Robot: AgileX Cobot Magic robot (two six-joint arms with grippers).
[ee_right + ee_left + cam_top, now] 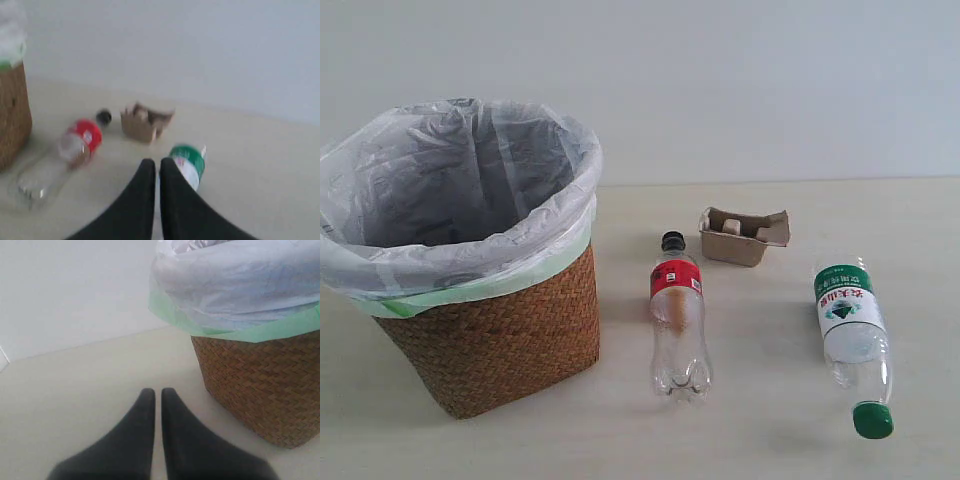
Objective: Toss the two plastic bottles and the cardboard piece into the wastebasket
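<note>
- The wastebasket (500, 340) stands upright toward the left edge of the bench (920, 250), with its bag liner (460, 190) folded out over the rim, so the mouth gapes for drops from above
- Both bottles lie on their sides, well apart. The red-label bottle (678, 320) is mid-bench with its cap toward the far edge, and the green-label bottle (850, 330) is nearer the right edge with its cap toward the near edge
- The cardboard piece (742, 238) sits open side up nearer the far edge, between the bottles
- The left gripper (157, 392) has its jaws pressed together on nothing, beside the wicker wall, probably parked
- The right gripper (156, 162) is likewise closed and empty, and points at the green-label bottle, likely its first target
- Only the exterior view looks into the liner, where none of the three items shows
- Only the wrist views show the grippers, and the right one is blurred
</note>
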